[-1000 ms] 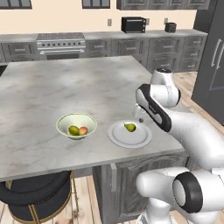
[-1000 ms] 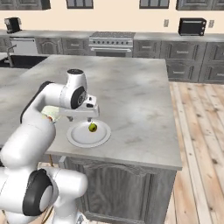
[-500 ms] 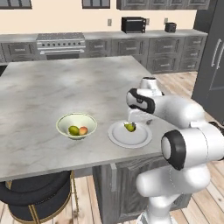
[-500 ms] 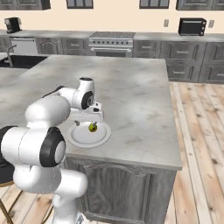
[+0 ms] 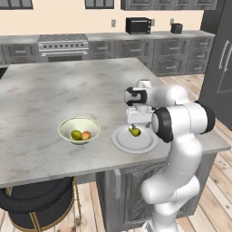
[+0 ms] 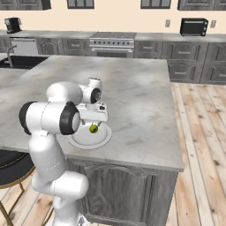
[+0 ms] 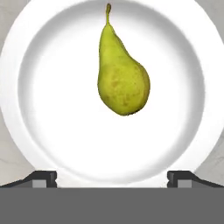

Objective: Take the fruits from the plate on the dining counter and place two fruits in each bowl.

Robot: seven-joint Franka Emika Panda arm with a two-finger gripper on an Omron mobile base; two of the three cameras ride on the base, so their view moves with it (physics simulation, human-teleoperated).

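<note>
One yellow-green pear [image 7: 122, 78] lies alone on the white plate [image 7: 52, 109], stem pointing away from the hand. My gripper [image 7: 112, 177] hovers just above it, open, with nothing between its fingertips [image 7: 43, 177]. From the base, the gripper [image 5: 136, 123] points down over the plate [image 5: 142, 144] and pear [image 5: 134, 132] near the dining counter's [image 5: 68, 90] front edge. Left of the plate, a cream-green bowl [image 5: 79, 123] holds a pear [image 5: 76, 135] and an orange-red peach [image 5: 86, 135]. In the right base view the gripper [image 6: 93, 122] stands over the pear [image 6: 93, 128] and plate [image 6: 84, 139].
The plate sits close to the counter's [image 6: 132, 88] front edge. A black round stool [image 5: 36, 204] stands below the counter at the left. Wooden floor [image 6: 198, 132] runs along the counter's right side. The back wall carries a stove [image 5: 63, 45] and a microwave [image 5: 138, 25].
The arm has folded in and the hand has come down closer over the pear on the plate. The fruits, plate and bowl have not moved.
</note>
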